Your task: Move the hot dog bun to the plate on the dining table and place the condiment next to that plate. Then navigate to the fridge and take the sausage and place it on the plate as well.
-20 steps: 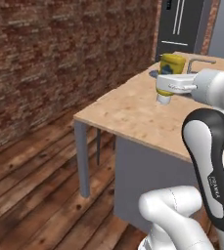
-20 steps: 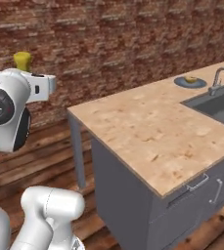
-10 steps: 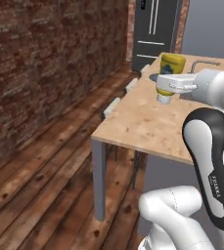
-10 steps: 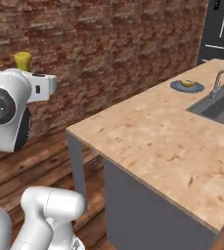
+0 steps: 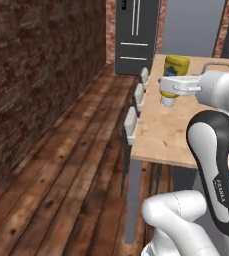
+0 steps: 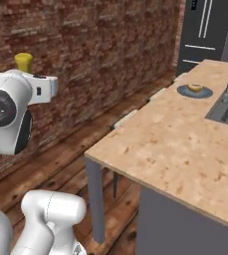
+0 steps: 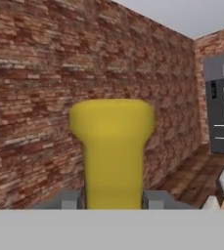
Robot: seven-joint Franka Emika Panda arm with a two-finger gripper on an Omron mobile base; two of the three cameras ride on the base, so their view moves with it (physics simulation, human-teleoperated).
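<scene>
jaws: I'm holding them clenched on the condiment [image 5: 174, 74], carried upside down in the air short of the counter [image 6: 185, 149].
bun: hot dog bun [image 6: 195, 87] is sitting on the plate [image 6: 186, 91], far end.
step: I'm carrying the condiment toward the plate.
next: needs approaching further, then lowering beside the plate.

The worktop [image 6: 175, 144] has a pale, speckled wood-grain top with a matt finish. The condiment bottle [image 5: 174, 75] looks like smooth yellow plastic. The fridge [image 5: 136, 35] is dark, faintly glossy metal. The floor [image 5: 61, 170] is rough wooden planking, and the wall [image 7: 40, 88] is coarse brick.
</scene>
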